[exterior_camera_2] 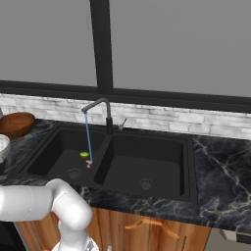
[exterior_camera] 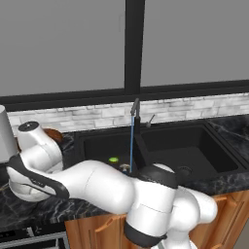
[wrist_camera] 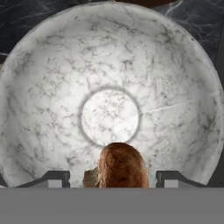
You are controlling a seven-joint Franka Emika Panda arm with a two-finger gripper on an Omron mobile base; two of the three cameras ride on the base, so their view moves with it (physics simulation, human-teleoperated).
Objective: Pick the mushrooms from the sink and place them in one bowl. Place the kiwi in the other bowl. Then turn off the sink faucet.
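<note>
My gripper (wrist_camera: 113, 177) hangs open straight above the white speckled bowl (wrist_camera: 109, 65). A tan-brown mushroom (wrist_camera: 119, 168) sits between the fingertips (wrist_camera: 57, 177) with a small gap on each side, over the bowl's near wall. In the black sink (exterior_camera_2: 147, 169) the green kiwi (exterior_camera_2: 84, 155) lies in the left basin, and another mushroom (exterior_camera_2: 88, 164) lies just in front of it under the water stream. The faucet (exterior_camera_2: 100, 110) runs a thin blue stream. The brown wooden bowl (exterior_camera_2: 17, 123) stands on the counter left of the sink. My arm reaches left across the counter in the left base view.
A dark marble counter (exterior_camera_2: 220, 171) surrounds the sink, with a white brick backsplash (exterior_camera_2: 162, 120) and a window behind. A pale grey cylinder (exterior_camera: 6, 136) stands at the far left of the counter. Wooden cabinet fronts (exterior_camera_2: 147, 228) sit below.
</note>
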